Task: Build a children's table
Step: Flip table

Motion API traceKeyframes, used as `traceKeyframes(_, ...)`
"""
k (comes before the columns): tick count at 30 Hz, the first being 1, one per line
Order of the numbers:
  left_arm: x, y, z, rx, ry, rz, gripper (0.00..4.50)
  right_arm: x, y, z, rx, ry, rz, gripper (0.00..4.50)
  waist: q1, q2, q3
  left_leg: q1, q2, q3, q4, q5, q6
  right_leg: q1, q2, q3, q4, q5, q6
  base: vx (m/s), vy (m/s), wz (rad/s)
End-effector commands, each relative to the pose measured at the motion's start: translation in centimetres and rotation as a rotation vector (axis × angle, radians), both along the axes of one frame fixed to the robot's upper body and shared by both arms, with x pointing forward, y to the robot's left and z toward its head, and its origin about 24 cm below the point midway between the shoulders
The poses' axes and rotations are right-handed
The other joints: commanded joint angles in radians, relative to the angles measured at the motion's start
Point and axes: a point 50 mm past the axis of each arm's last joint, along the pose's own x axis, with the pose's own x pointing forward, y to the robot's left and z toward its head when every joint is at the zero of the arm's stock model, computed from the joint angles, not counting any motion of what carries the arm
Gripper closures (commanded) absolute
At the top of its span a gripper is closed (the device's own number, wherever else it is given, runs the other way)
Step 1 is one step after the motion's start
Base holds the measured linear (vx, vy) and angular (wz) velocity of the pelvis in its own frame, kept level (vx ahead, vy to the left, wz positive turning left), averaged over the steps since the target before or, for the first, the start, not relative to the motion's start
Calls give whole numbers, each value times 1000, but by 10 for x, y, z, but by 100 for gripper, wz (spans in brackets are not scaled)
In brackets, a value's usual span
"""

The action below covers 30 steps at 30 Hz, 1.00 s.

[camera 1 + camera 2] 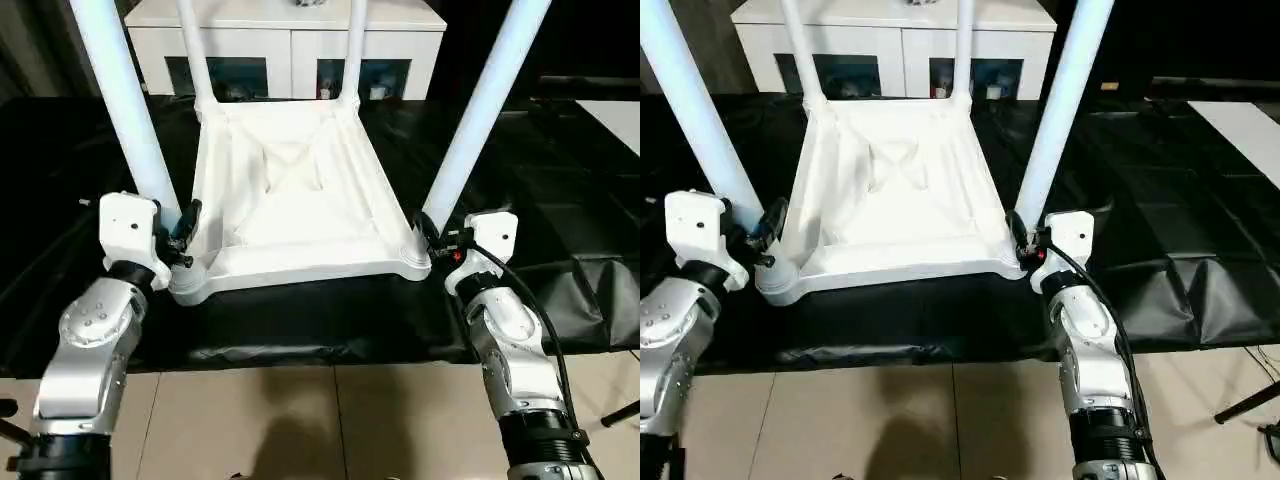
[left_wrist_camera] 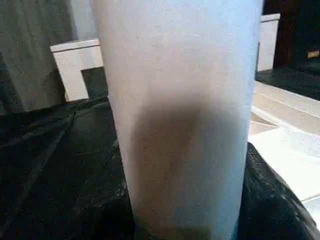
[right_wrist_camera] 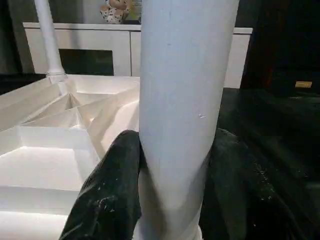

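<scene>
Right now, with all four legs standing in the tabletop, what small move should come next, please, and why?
Probably re-grip the near legs to seat them: the left gripper is partly open around the near left leg, the right gripper clasps the near right leg, and the tabletop lies upside down.

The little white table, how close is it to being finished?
Nearly done, it seems. The tabletop lies upside down on the black sheet, with four legs standing in its corners. The left gripper is partly open around the near-left leg, the right gripper closed around the near-right leg. What remains is probably seating them and turning the table upright.
</scene>
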Motion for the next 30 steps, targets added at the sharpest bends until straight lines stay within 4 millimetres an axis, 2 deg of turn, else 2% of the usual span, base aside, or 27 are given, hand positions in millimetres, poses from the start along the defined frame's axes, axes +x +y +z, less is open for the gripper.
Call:
traceKeyframes(1,-6,5,-21,7,100,35,185,-3,-13,18,2,-104,-67,208,-7,13,-64,4,30,-7,-83,-119,9,55,-64,54,-65,-51,-174,0,0,0)
traceKeyframes(3,-7,3,-21,-47,89,44,175,-7,-20,20,-12,-112,-100,185,-8,23,-64,4,29,-8,-81,-102,15,55,-62,53,-64,-31,-169,0,0,0)
traceKeyframes(4,-7,3,-21,-58,86,48,175,-7,-22,21,-13,-112,-109,185,-9,21,-65,4,29,-7,-81,-100,17,55,-62,53,-65,-28,-170,0,0,0)
traceKeyframes(5,-8,3,-21,-66,83,56,147,-9,-23,22,-5,-118,-104,164,-8,22,-65,3,29,-7,-80,-96,18,56,-62,53,-64,-22,-174,0,0,0)
traceKeyframes(6,-9,3,-22,-76,83,58,141,-10,-23,24,6,-127,-90,163,-8,30,-64,2,29,-9,-81,-108,18,57,-62,52,-65,-33,-172,0,0,0)
traceKeyframes(7,-10,3,-23,-84,86,68,141,-13,-21,25,12,-138,-67,163,-10,26,-62,3,30,-8,-83,-125,18,55,-61,52,-70,-49,-168,0,0,0)
traceKeyframes(8,-12,4,-24,-85,88,76,141,-19,-19,26,22,-153,-37,162,-11,29,-61,4,30,-10,-84,-147,17,56,-61,52,-70,-68,-163,0,0,0)
traceKeyframes(9,-13,4,-24,-85,90,80,128,-22,-18,27,27,-161,-20,162,-11,26,-59,2,31,-10,-86,-164,18,57,-62,52,-74,-90,-152,0,0,0)
traceKeyframes(14,-19,9,-27,-95,90,128,128,-43,-11,18,33,-144,43,162,-25,23,-54,-2,31,-13,-91,-214,22,56,-63,52,-88,-187,-135,0,0,0)
traceKeyframes(16,-20,12,-27,-109,81,155,163,-50,-8,15,47,-131,64,162,-30,23,-54,-5,32,-16,-93,-226,21,56,-64,51,-91,-225,-129,0,0,0)
traceKeyframes(18,-21,14,-26,-111,73,170,163,-54,-6,13,56,-118,78,162,-32,23,-52,-2,32,-16,-93,-240,23,52,-63,52,-95,-253,-119,0,0,0)
traceKeyframes(21,-23,12,-26,-125,75,157,177,-58,5,0,60,-9,177,162,-34,29,-50,-1,32,-19,-95,-257,22,48,-62,53,-97,-266,-121,0,0,0)
traceKeyframes(24,-26,10,-28,-140,79,155,207,-56,18,-18,86,174,297,162,-36,27,-50,0,32,-19,-94,-262,21,49,-60,53,-96,-248,-137,0,0,0)
traceKeyframes(25,-26,9,-29,-146,82,154,207,-56,20,-21,95,202,314,162,-35,29,-50,-4,33,-21,-95,-248,21,55,-64,53,-94,-237,-143,0,0,0)
traceKeyframes(27,-27,8,-29,-175,83,168,211,-54,23,-24,116,240,335,162,-35,22,-52,-5,33,-20,-93,-232,23,56,-65,54,-92,-227,-146,0,0,0)
traceKeyframes(28,-27,7,-30,-195,84,171,237,-54,24,-25,124,258,337,162,-33,26,-54,-4,34,-20,-91,-211,22,55,-66,54,-91,-207,-151,0,0,0)
traceKeyframes(29,-27,7,-30,-211,84,171,241,-54,25,-26,136,276,339,162,-32,23,-54,-3,34,-19,-90,-196,23,54,-64,54,-89,-183,-155,0,0,0)
traceKeyframes(30,-27,5,-29,-241,79,174,241,-54,27,-27,165,298,352,162,-30,24,-56,-4,34,-19,-89,-186,24,55,-64,54,-86,-167,-158,0,0,0)
